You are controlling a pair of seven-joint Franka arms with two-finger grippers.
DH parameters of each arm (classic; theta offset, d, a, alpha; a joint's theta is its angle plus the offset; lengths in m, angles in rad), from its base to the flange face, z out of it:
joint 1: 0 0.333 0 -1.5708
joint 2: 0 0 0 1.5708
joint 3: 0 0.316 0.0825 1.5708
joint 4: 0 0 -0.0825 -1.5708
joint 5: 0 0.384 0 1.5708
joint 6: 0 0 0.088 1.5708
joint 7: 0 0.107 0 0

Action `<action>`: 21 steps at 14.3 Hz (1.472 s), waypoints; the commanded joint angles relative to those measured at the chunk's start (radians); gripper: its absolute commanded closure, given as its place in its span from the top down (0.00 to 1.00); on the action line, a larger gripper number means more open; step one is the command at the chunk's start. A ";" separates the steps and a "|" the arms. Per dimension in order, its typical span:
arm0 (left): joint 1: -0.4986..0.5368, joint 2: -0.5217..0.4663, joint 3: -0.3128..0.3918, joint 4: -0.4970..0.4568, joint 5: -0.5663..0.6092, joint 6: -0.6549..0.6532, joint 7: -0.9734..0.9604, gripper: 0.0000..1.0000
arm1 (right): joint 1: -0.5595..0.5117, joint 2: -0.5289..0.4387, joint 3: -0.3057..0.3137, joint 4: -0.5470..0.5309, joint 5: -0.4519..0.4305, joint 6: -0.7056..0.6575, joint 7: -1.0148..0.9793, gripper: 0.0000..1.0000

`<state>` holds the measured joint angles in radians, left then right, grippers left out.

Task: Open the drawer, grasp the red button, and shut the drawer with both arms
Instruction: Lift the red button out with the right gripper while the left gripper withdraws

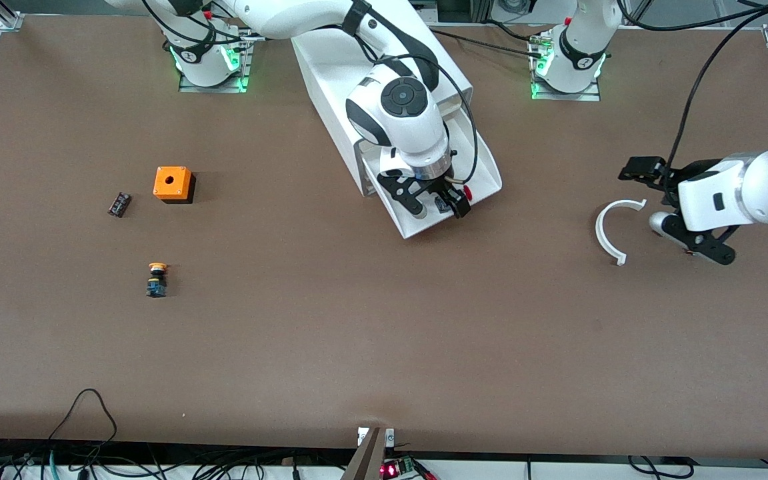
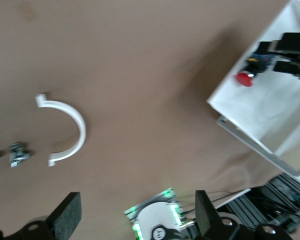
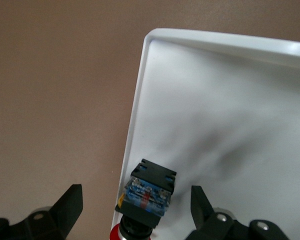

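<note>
With the drawer (image 1: 454,200) pulled out, your right pincer (image 1: 439,203) hangs spread wide over the red-capped button (image 3: 146,200) lying inside it, so the grab comes next: lower, then close, while your left pincer (image 1: 681,210) waits open over the counter (image 1: 357,320).

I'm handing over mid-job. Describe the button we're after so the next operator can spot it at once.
Find the big white cabinet between the two arm bases; its pulled-out drawer juts toward the front camera. Inside lies the button, between the open fingers of the right pincer. Its cap is red on a dark body, whereas the similar button on the bare table toward the right arm's end has a yellow-orange cap.
</note>
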<state>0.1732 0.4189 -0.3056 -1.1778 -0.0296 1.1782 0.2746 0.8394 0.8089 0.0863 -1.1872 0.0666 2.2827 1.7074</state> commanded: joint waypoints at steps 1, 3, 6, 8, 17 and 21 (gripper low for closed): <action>-0.015 -0.005 -0.004 0.069 0.092 -0.014 -0.017 1.00 | 0.006 0.030 0.007 0.037 -0.011 0.020 0.031 0.80; -0.038 0.015 0.000 0.090 0.102 0.020 -0.020 1.00 | 0.007 0.032 0.007 0.037 -0.011 0.021 0.031 0.62; -0.044 0.020 0.010 0.090 0.102 0.067 -0.018 1.00 | 0.007 0.030 0.007 0.037 -0.011 0.018 0.028 0.31; -0.043 0.018 0.010 0.087 0.103 0.064 -0.021 1.00 | 0.006 0.026 0.009 0.037 -0.010 0.009 0.028 0.02; -0.038 0.008 0.000 0.076 0.053 0.066 -0.354 1.00 | -0.084 0.000 0.016 0.159 0.031 -0.218 -0.049 0.00; -0.043 -0.012 -0.041 0.022 0.043 0.124 -0.504 1.00 | -0.157 -0.042 0.016 0.166 0.045 -0.271 -0.257 0.00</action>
<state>0.1377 0.4241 -0.3202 -1.1241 0.0251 1.2566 -0.1439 0.7196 0.7936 0.0900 -1.0277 0.0897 2.0569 1.5527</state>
